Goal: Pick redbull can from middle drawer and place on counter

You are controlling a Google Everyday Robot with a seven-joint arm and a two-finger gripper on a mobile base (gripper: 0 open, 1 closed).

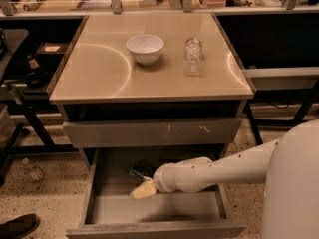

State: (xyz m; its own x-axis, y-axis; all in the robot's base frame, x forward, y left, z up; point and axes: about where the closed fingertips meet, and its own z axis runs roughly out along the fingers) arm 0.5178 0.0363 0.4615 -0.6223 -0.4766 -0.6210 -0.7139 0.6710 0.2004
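Down in the pulled-out middle drawer [149,210], a wide shallow grey one with a smooth floor, the robot's white arm [219,169] reaches in from the right. Its pale yellowish gripper [143,189] hangs low over the drawer floor, a little left of centre. Just behind that tip, towards the back of the drawer, sits the redbull can [137,173], a small slim blue and silver can half in shadow. It is right beside the gripper, and I cannot tell whether the two touch, but the claw is released. Above, the grey drawer front with white scuff marks [152,132] is closed. Up top, the large glossy beige counter [99,76] carries a round white bowl [145,48] and, apart to its right, an upright clear see-through bottle [192,56]. A dark shoe [17,226] rests on the speckled floor at lower left.
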